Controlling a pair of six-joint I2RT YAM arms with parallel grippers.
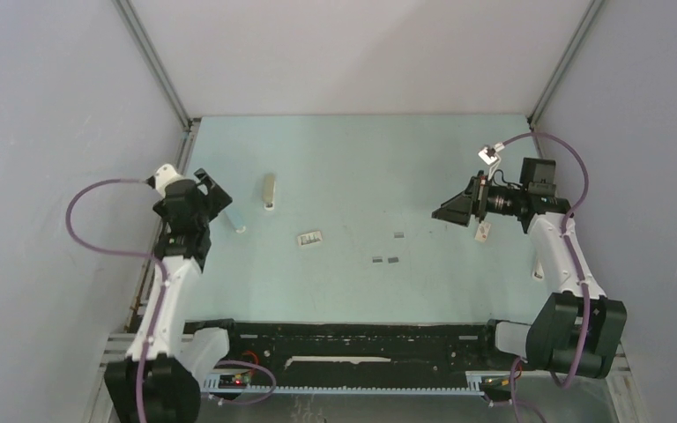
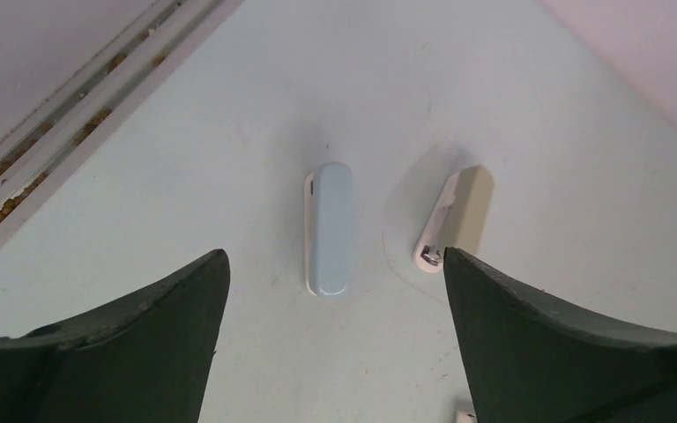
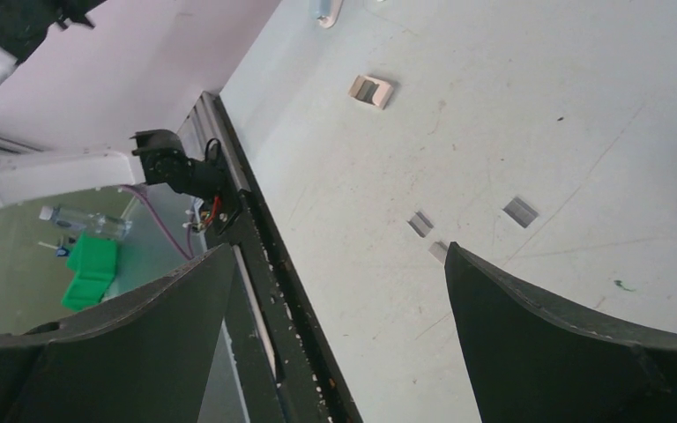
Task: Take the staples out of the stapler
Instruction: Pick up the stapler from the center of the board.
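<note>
The stapler (image 2: 331, 229) lies flat on the table (image 1: 361, 150) at the far left, just in front of the left gripper (image 2: 334, 256). That gripper's fingers are spread wide with nothing between them, and they touch neither the stapler nor anything else. Just to the stapler's right lies a beige bar (image 2: 469, 204) with a white strip along one side. It runs at an angle to the stapler and stands apart from it. Nothing lies between the fingers and the stapler.

A small white box (image 1: 309, 238) sits near the middle of the table. To its right are the staples (image 1: 393, 259): two short grey strips side by side and a third a little farther off. All of them lie loose on the surface, well apart from the stapler. The right gripper (image 3: 339, 248) hangs above the right side of the table, its fingers also spread wide and holding nothing.

The tabletop is pale blue-green, with faint scuffs and specks. Plain grey-white walls (image 1: 53, 106) close it in on three sides, with metal rails in the far corners. A black rail (image 1: 361, 337) runs along the near edge between the arm bases. Past that edge, the right wrist view shows a green box (image 3: 90, 269) and a clear bottle (image 3: 84, 220).
</note>
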